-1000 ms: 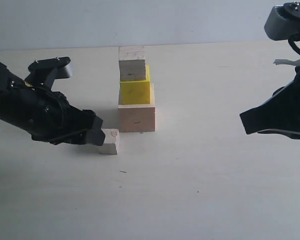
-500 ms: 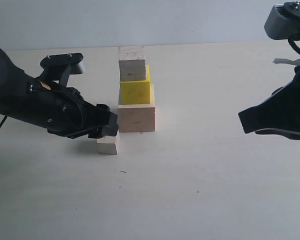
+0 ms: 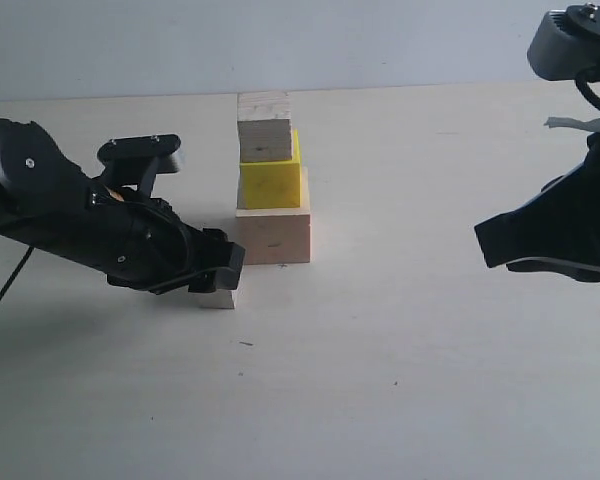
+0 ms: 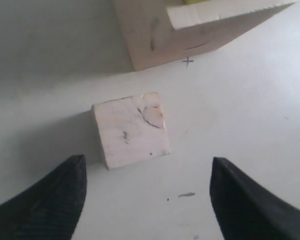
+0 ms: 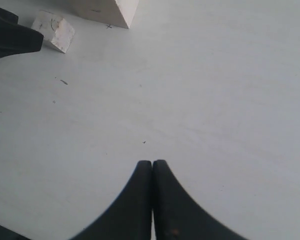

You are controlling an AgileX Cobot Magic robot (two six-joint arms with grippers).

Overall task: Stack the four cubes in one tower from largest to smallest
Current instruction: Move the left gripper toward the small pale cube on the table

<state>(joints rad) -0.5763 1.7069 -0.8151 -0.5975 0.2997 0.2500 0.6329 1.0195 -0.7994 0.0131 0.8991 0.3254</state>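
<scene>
Facing smallest cube (image 4: 130,130), left hand (image 4: 147,163) spread wide (exterior view hides gap); right hand (image 5: 152,166) pressed closed.

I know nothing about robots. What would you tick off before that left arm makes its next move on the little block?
1. Left gripper jaws open: ok.
2. Smallest cube between the fingertips: not ok, it lies mostly ahead of them.
3. Gap between smallest cube and largest cube: ok.
4. Yellow cube and medium cube stacked on the largest: ok.
5. Medium cube's top free: ok.
6. Right gripper shut and off to the side: ok.
</scene>
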